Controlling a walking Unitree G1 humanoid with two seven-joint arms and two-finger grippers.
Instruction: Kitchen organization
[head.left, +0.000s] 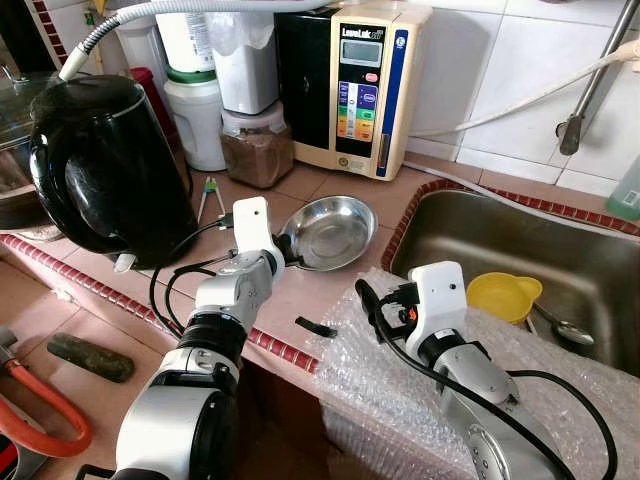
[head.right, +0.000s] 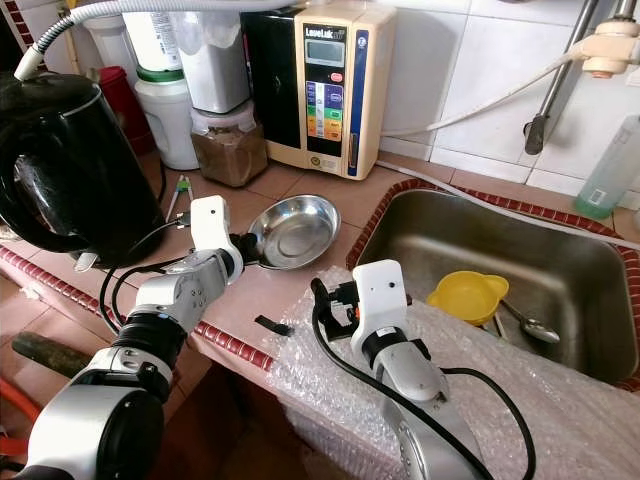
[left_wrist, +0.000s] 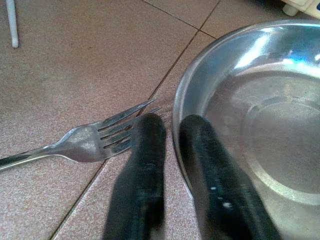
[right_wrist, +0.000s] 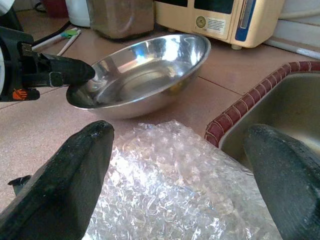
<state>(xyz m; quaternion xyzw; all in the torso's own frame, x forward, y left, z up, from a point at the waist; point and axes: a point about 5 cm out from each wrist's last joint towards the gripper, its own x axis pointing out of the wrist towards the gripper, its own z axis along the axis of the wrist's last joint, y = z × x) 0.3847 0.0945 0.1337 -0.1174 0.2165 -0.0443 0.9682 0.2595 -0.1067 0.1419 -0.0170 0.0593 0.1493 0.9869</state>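
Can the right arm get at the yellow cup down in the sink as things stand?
Probably yes: the right claw is open above the bubble wrap, and the yellow cup lies uncovered just beyond it in the sink.

A large glossy black electric kettle (head.left: 100, 170) stands at the left end of the tiled bench (head.left: 330, 290), and a cream water ioniser with a coloured button panel (head.left: 362, 85) stands against the back wall. Between them at the back are a white plastic canister (head.left: 197, 120) and a jar of brown powder (head.left: 258, 150). A sheet of clear bubble wrap (head.left: 400, 390) drapes over the front edge beside the steel sink (head.left: 560, 260).

There is one bowl (head.left: 330, 232), one fork (left_wrist: 85, 142), one kettle (head.left: 105, 165), one spoon (head.left: 562, 330), one yellow funnel (head.left: 503, 296) and two jars (head.left: 255, 100).
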